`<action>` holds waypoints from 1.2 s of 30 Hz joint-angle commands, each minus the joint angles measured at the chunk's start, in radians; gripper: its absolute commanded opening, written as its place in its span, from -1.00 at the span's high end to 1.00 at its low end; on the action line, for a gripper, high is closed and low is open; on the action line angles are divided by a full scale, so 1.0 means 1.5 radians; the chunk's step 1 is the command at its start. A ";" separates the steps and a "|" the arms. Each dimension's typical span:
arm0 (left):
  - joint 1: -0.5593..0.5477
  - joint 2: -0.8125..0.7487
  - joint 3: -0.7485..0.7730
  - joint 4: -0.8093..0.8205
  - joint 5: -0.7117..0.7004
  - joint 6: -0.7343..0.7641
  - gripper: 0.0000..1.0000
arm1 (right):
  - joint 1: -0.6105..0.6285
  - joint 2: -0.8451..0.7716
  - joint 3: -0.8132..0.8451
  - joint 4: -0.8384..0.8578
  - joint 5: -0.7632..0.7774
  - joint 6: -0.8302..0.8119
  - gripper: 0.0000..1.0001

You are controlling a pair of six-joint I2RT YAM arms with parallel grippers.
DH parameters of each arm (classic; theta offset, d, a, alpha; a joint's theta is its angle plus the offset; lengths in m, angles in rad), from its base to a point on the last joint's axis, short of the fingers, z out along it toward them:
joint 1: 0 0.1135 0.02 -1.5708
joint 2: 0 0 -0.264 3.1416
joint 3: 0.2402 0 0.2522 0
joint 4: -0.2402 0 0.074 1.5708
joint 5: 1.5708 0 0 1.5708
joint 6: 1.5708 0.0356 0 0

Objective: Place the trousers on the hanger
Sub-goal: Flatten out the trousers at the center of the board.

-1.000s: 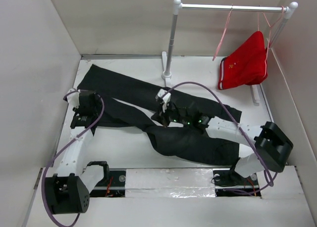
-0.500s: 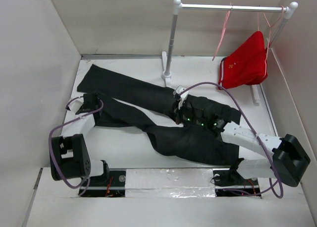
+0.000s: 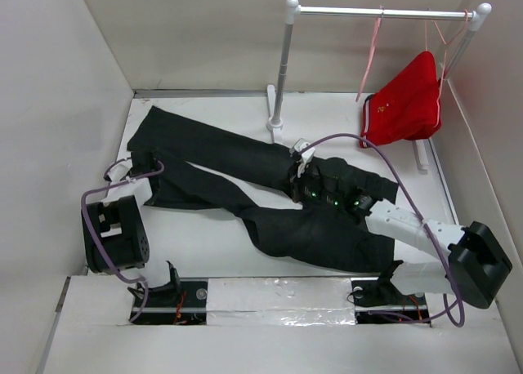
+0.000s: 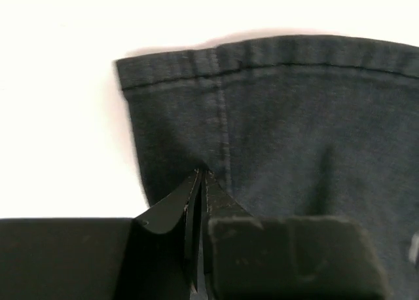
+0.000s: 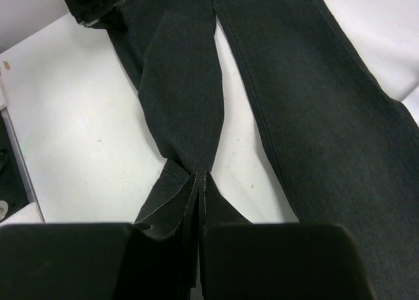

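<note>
Trousers (image 3: 245, 158) lie spread flat across the white table (image 3: 196, 243), both legs running up toward the far left corner and the waist end down by the right arm, so to my eye the job is barely begun: nothing has been lifted. The pale-pink hanger (image 3: 369, 54) hangs bare on the rail (image 3: 376, 13), well apart from the cloth and just beside the red shorts (image 3: 404, 104). What is left, as I judge it, is nearly everything: raise the denim, carry it over, drape it through that thin frame. From above you get the whole layout, rack and hanger included, but the arms hide their own fingertips. The wrist cameras supply that. The left gripper (image 4: 201, 175) has its fingers pressed together on the dark fabric beside a leg's stitched hem, apparently nipping it, though no fold shows between them. The right gripper (image 5: 200, 177) is likewise clamped together, with nothing at its tips, held in the air well above the trousers. Neither wrist view shows the hanger.
</note>
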 commanded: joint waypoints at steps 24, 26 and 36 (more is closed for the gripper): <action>0.001 -0.224 0.047 0.000 0.135 0.086 0.73 | -0.129 -0.079 -0.073 0.056 0.045 0.044 0.87; 0.001 -0.163 0.041 0.011 0.130 0.061 0.57 | -0.122 -0.078 -0.072 0.058 0.035 0.043 0.93; 0.036 -0.008 0.037 0.033 0.083 0.021 0.22 | -0.114 -0.072 -0.067 0.056 0.040 0.034 0.88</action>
